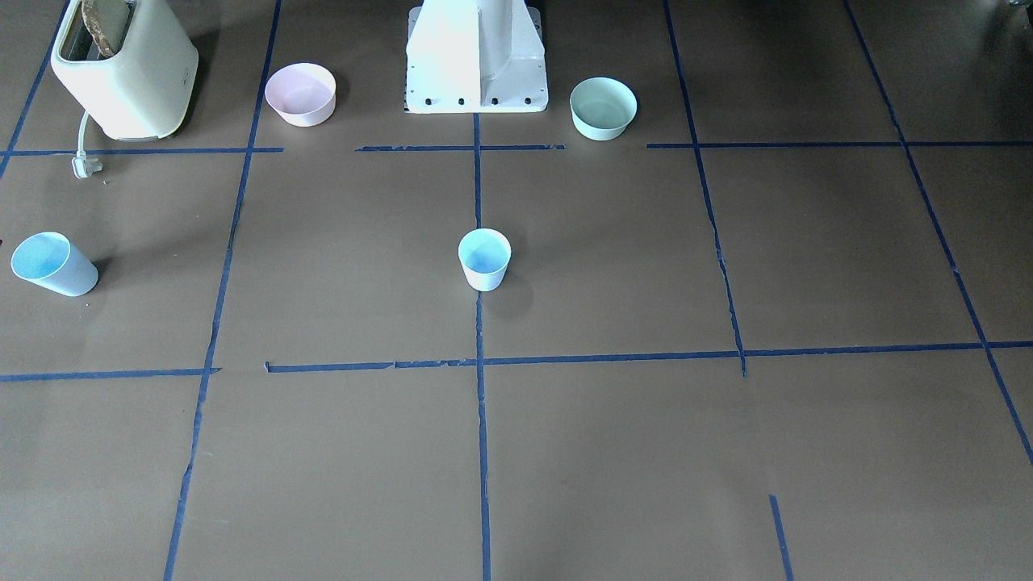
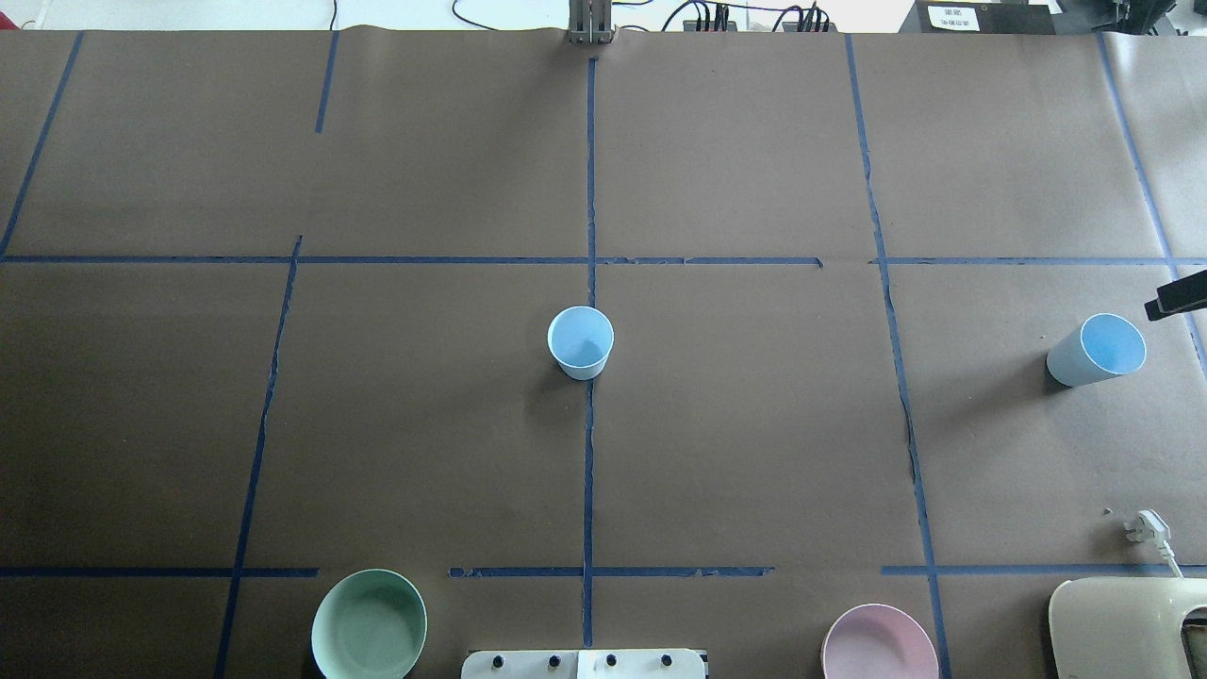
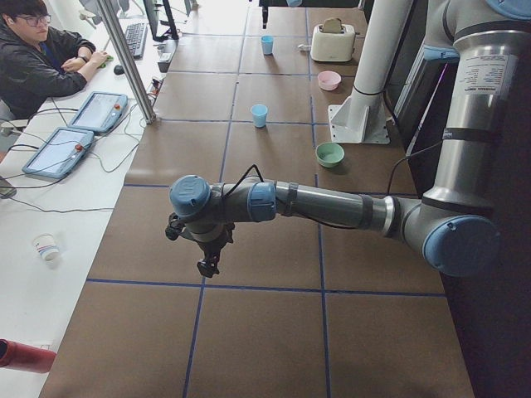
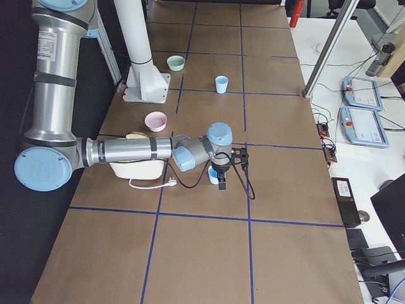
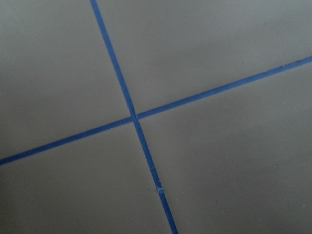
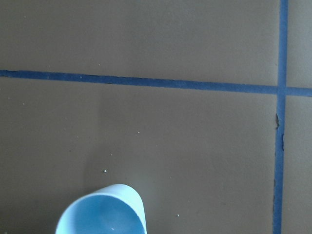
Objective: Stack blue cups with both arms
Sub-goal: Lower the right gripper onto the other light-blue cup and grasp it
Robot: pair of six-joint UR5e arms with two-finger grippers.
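One blue cup (image 1: pixel 484 258) stands upright at the table's middle on the centre tape line, also in the overhead view (image 2: pixel 580 341). The second blue cup (image 2: pixel 1097 350) stands near the table's right end; its rim shows at the bottom of the right wrist view (image 6: pixel 102 212). My right gripper (image 4: pixel 221 182) hangs just beside this cup, fingers pointing down; only a black tip shows overhead (image 2: pixel 1174 300); it is open. My left gripper (image 3: pixel 207 264) hovers over bare table at the left end, far from both cups; it is open.
A cream toaster (image 1: pixel 125 68) with its loose plug (image 1: pixel 83 165) stands near the second cup. A pink bowl (image 1: pixel 300 94) and a mint-green bowl (image 1: pixel 603 107) flank the white pedestal base (image 1: pixel 476 56). An operator (image 3: pixel 37 58) sits beyond the table's far edge.
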